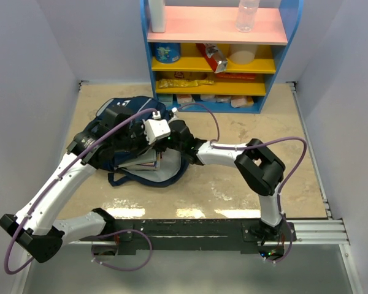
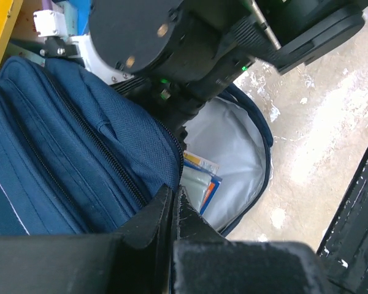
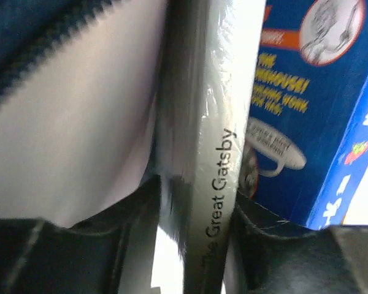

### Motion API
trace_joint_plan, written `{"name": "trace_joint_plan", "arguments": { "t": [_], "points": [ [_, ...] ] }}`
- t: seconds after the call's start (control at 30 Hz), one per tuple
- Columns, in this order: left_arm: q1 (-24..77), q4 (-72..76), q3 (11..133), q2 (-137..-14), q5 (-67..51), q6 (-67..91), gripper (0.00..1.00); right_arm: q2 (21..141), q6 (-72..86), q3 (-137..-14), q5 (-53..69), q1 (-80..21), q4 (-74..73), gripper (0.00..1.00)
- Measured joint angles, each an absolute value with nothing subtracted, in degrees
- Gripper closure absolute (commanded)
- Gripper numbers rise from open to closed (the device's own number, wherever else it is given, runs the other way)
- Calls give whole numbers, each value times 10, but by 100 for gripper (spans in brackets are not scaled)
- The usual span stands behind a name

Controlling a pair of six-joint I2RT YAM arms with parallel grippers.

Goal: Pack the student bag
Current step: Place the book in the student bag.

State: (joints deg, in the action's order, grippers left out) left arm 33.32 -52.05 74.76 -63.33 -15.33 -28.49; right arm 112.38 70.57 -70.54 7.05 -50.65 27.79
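Pinching student bag (image 2: 67, 153) rim with closed left jaws, holding it open; clamping Gatsby book (image 3: 218, 171) inside with right jaws.

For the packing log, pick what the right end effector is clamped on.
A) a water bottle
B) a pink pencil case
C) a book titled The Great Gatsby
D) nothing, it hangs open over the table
C: in the right wrist view the right end effector has a finger on either side of a book whose spine reads The Great Gatsby, inside the student bag.
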Motion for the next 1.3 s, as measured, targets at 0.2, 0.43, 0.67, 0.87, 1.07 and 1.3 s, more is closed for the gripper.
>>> {"name": "trace_joint_plan", "arguments": {
  "t": [0.2, 0.43, 0.67, 0.87, 1.07, 1.3],
  "points": [
    [332, -518, 748, -633, -170, -281, 100, 1069, 639, -679, 19, -522, 217, 30],
    [334, -511, 748, -633, -194, -280, 100, 886, 559, -549, -44, -525, 148, 33],
    [334, -510, 748, -634, -194, -276, 100, 815, 525, -470, -53, -528, 163, 62],
    [334, -511, 753, -639, -194, -276, 100, 861, 513, -448, -74, -548, 154, 69],
    [334, -526, 775, -651, -194, -276, 100, 993, 499, -554, -121, -551, 94, 94],
    [334, -540, 788, -661, -204, -277, 100, 1060, 486, -616, -122, -552, 83, 100]
  ]
}}
